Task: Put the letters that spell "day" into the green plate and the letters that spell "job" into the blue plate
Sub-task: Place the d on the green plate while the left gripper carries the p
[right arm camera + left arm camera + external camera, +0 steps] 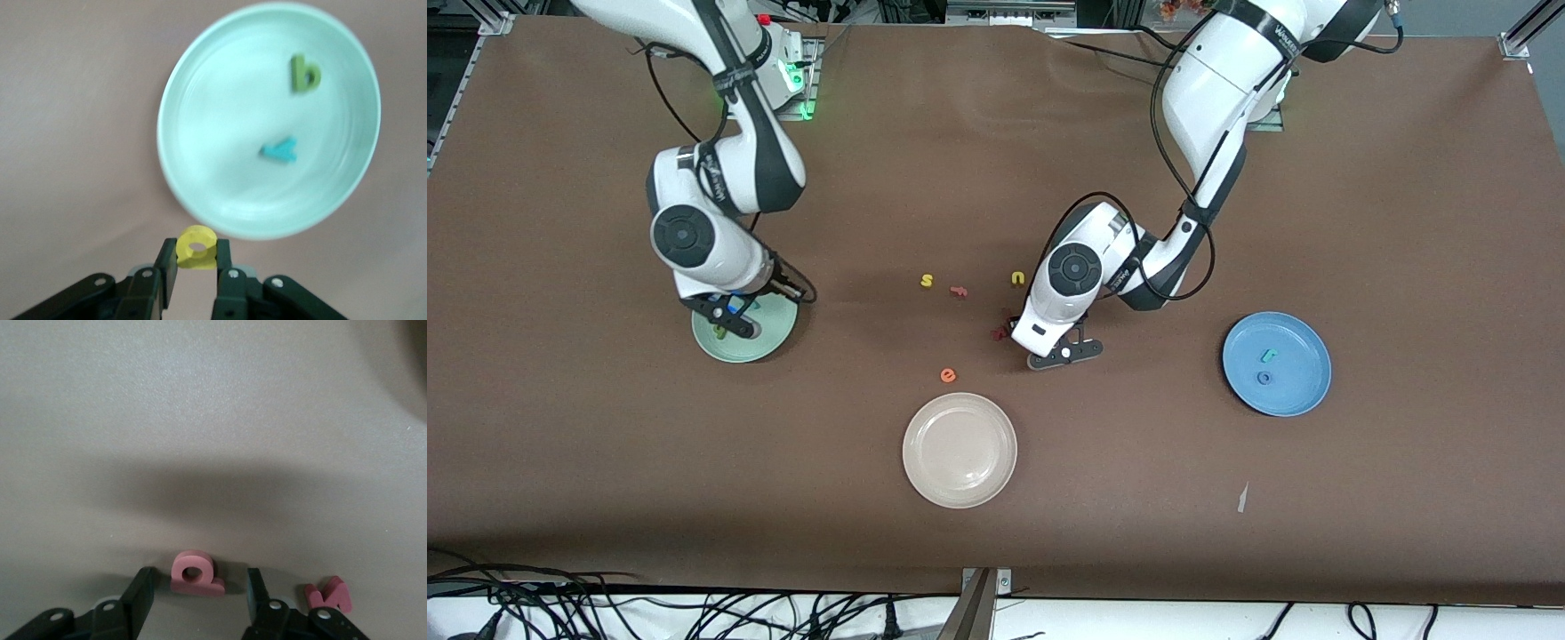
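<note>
Risk: left gripper (197, 603), jaws open astride the pink b (195, 574), may pinch askew, while right gripper (195, 267) clamps the yellow a (197, 247) near the green plate (200, 100) rim.

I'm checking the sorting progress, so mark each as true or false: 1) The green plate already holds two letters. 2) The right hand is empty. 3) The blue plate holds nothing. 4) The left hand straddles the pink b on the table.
1) True: the green plate holds the olive d and teal y.
2) False: the right hand grips the yellow a.
3) False: the blue plate holds the teal j and blue o.
4) True: the left hand has a finger on each side of the pink b.
</note>
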Motion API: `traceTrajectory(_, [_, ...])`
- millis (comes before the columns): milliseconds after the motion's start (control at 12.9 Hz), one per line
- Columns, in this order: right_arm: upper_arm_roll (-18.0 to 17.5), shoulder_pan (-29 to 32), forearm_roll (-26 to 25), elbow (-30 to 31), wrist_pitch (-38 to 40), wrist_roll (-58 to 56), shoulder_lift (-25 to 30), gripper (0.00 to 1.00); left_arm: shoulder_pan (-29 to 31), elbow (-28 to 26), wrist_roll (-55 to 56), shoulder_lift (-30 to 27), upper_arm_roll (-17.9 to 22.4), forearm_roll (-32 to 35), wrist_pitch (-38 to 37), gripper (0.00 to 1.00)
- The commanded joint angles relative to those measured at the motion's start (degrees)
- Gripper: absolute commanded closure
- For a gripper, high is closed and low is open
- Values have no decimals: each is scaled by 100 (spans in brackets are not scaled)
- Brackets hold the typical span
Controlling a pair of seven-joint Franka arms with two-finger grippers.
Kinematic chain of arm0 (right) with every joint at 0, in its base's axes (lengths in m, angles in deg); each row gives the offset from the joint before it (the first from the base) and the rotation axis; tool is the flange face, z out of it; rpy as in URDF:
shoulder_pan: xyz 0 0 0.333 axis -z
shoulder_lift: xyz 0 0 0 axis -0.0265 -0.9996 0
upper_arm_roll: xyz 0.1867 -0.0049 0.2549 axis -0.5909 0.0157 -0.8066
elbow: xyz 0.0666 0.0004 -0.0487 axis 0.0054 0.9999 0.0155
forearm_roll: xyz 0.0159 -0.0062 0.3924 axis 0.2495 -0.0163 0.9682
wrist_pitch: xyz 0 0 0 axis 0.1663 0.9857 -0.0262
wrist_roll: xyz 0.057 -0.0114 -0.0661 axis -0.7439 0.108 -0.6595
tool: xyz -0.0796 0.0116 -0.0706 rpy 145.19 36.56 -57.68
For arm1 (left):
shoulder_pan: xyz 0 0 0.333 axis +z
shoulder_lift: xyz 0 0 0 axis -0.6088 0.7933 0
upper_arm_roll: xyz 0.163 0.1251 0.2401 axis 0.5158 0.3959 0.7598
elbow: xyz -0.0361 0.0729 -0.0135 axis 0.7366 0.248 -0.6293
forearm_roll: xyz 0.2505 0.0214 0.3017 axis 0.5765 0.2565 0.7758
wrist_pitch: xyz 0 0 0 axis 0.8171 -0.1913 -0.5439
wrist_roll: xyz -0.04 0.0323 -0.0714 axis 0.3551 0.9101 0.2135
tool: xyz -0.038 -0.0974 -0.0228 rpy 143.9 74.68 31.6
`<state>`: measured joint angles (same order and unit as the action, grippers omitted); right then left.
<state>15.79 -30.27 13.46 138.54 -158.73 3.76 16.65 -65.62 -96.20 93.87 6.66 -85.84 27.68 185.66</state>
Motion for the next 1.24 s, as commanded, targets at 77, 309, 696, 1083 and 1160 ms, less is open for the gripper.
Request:
traceTrajectory(77, [-32,124,7,-23,-505,-340,-467,9,-89,139,54,59,93,132,-17,57])
traceTrajectory(309, [-14,133,16,-110,-339,-445,-336,0,-89,139,54,59,93,228,-17,63])
traceTrajectory(696, [328,133,33,-1584,1389,-1769,-204,0,-28,139,54,-20,93,378,-105,71])
traceTrajectory(1083, [1031,133,94,-2297,2259,-3984,199,0,586,130,-830,-563,101,387,-1201,72])
traceTrajectory(1160, [1154,133,95,-2612,2707,-4057,244,0,770,113,-1191,-652,101,387,-1482,72])
